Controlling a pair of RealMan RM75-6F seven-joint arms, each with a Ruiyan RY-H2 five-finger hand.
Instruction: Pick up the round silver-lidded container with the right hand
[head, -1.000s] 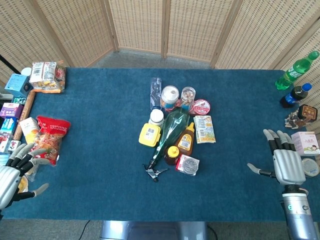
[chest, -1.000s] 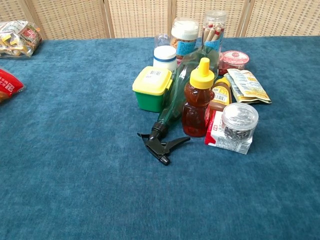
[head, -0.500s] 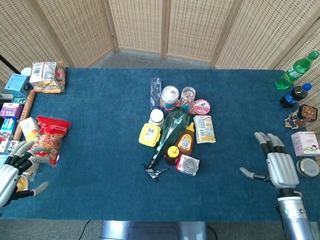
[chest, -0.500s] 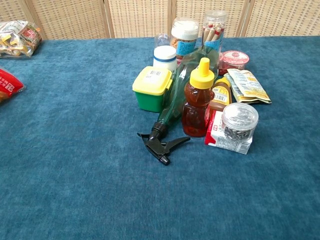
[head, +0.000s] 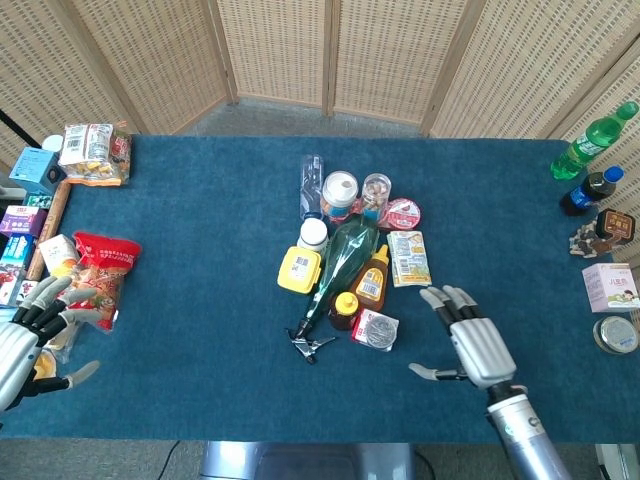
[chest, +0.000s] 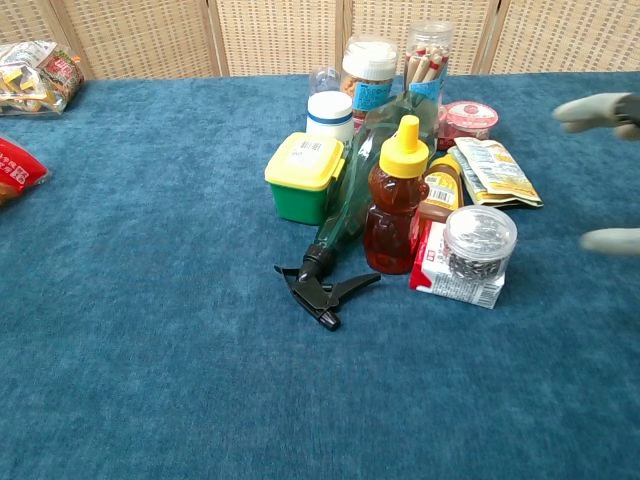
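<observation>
The container (head: 377, 329) sits on a red-and-white box (chest: 452, 279) at the front right of the clutter on the worktop (head: 200, 240). The right robot hand (head: 472, 343) hovers just right of it, spread wide and empty. The left robot hand (head: 22, 345) is also wide, at the worktop's left edge.

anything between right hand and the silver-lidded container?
Nothing: in the head view only bare blue cloth separates the right hand from the round silver-lidded container, which sits on a red-and-white box.

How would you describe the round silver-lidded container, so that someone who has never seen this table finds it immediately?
Look at the cluster of bottles and jars in the middle of the blue table. At its front right corner, the round silver-lidded container sits on a red and white box, beside the honey bear bottle. It alone is low, clear-walled and filled with small metallic pieces.
</observation>
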